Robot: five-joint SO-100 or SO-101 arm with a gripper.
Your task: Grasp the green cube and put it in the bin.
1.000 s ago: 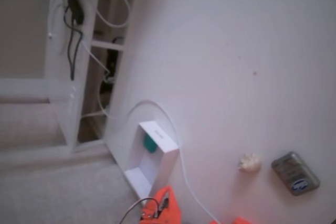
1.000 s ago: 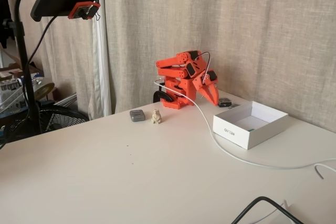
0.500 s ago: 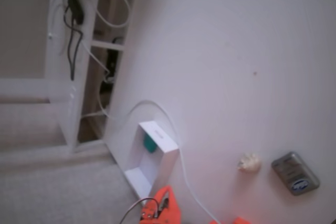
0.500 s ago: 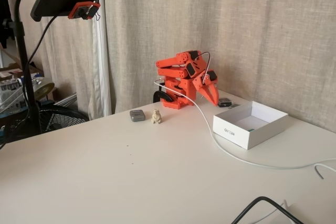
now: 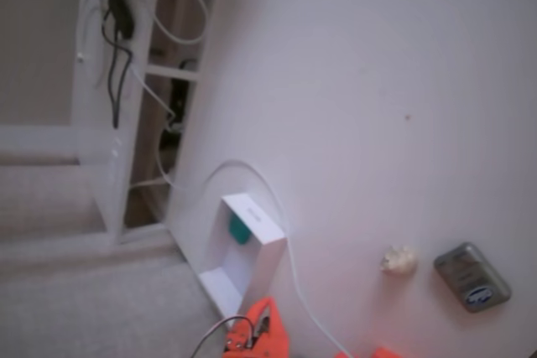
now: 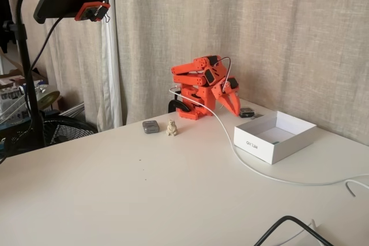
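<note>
Green cube [image 5: 240, 229] inside the bin [image 6: 252, 141]; orange fingers [image 6: 233, 105] apparently together, clear of it.

Bright orange plastic is showing all over this arm [image 6: 203, 87], sitting at centre frame in a fixed view, its links looking blocky and flat-sided. Dark, near-black motor housings are peeking out between the orange shells near the top. A thin dark cable is looping up over the upper links, and a darker patch is showing at the foot of the base. The claw [image 6: 233, 103] is tapering into pointed orange fingers [image 6: 235, 106]. In a fixed view, at the bottom edge, only an orange tip of the arm [image 5: 267, 338] is poking in, with a thin dark wire curling beside it.
</note>
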